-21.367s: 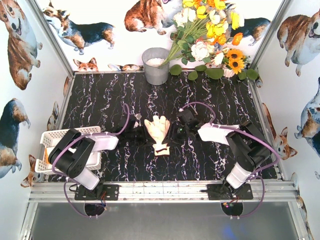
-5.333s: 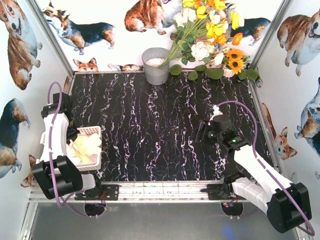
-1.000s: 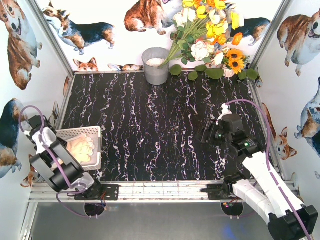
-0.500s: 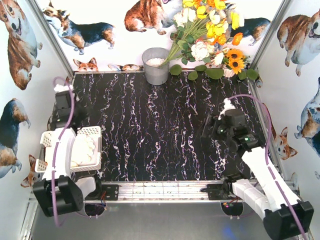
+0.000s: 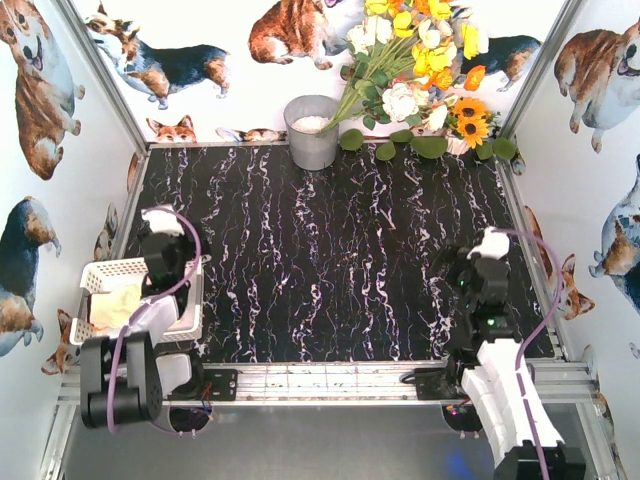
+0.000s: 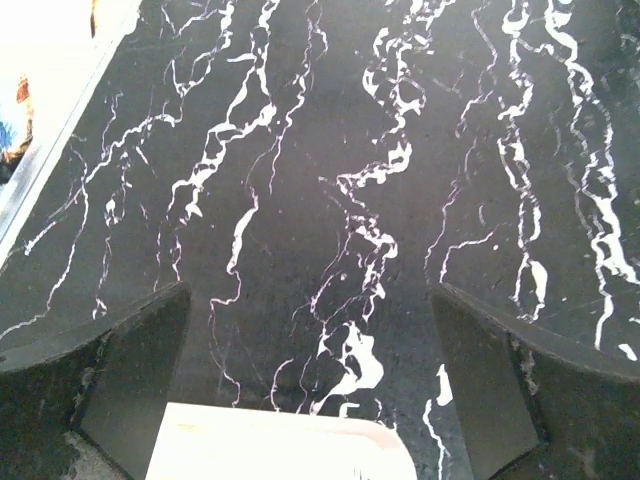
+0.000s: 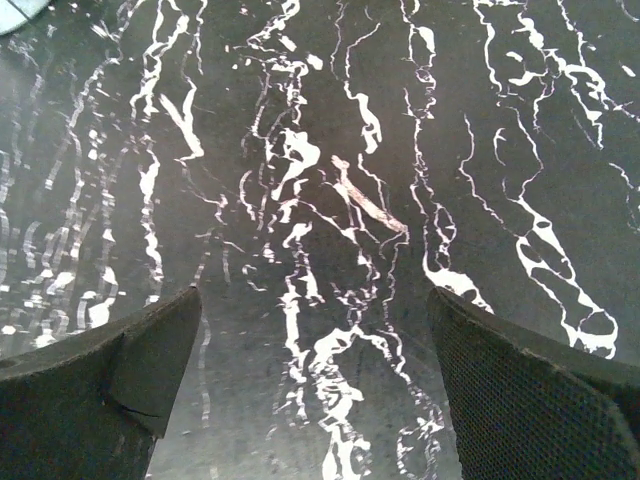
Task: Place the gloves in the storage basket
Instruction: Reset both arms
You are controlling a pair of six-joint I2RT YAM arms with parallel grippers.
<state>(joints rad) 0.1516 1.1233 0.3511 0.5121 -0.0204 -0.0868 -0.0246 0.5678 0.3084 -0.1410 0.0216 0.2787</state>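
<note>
Cream gloves (image 5: 113, 306) lie in the storage basket (image 5: 108, 268). The left gripper (image 6: 310, 385), jaws spread wide and holding nothing, hovers over the basket's far right corner, drawn nearer than half a second ago. The right gripper (image 7: 315, 385), equally wide and unladen, stands well right of the basket across the open marble table (image 5: 320, 260).
</note>
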